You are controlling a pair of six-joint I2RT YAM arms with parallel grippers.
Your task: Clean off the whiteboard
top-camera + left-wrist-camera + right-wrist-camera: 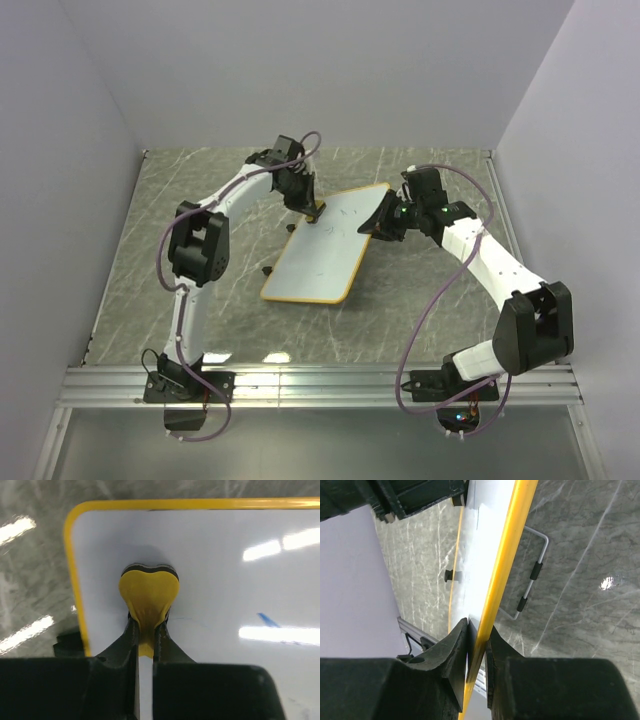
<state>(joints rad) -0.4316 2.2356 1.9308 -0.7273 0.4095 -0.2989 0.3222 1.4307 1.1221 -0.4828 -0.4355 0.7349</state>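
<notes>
We see the left gripper [146, 632] clamped on a yellow eraser [149, 592], which touches the whiteboard [318, 255] near its far left corner; the board sits mid-table [430, 320]. The right gripper [476, 642] pinches its yellow right edge; a blue mark [267, 620] shows.

Both arms I was driving had white tubular links joined by bulky black joint housings. A mauve cable [166, 250] looped loosely along the left arm [200, 250], back from the left hand [315, 212]. Another cable [425, 315] trailed the right arm [500, 270]. Just behind the right hand [368, 228] a small green light [401, 212] glowed. The fingers [125, 645] were matte black.
</notes>
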